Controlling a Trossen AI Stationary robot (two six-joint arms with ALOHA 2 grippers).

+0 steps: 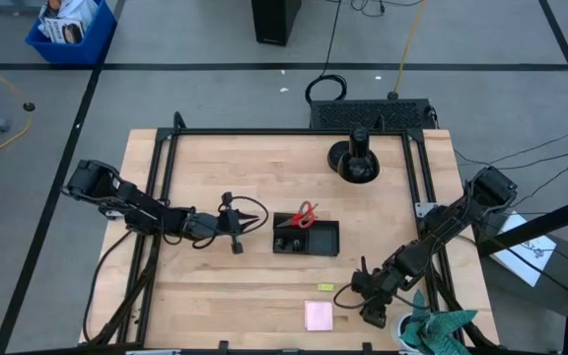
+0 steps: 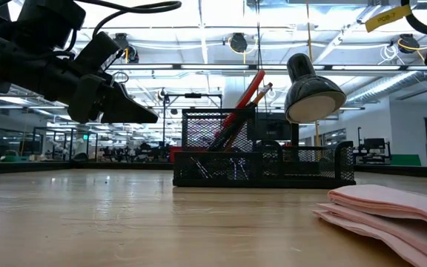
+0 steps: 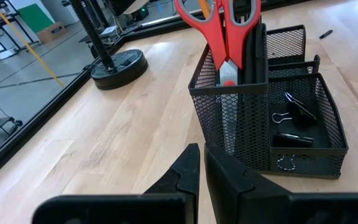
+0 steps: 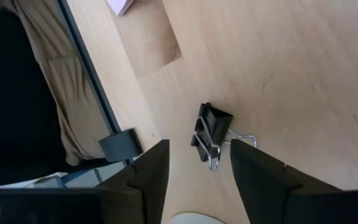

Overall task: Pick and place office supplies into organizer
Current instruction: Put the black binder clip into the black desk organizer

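Down near the front right corner of the desk, the right claw hung with its two fingers apart over a small black binder clip. The clip lay flat on the wood, between the fingers, not held yet. To do this step well, I think the claw should drop straight down so one finger goes on each side of the black part, then squeeze gently and lift before it heads for the organizer.

Close by lay one pink sticky-note pad and one little yellow-green eraser, both out on the wood. A teal cloth sat at the corner.

Farther in, in the middle of the desk, stood the black mesh organizer. It held one pair of red scissors standing up in the tall cup, and one orange pencil showed beside them. At least two binder clips lay in its low tray.

The left claw waited just beside the organizer with its fingers together, holding nothing. At the far edge stood one round black stand.
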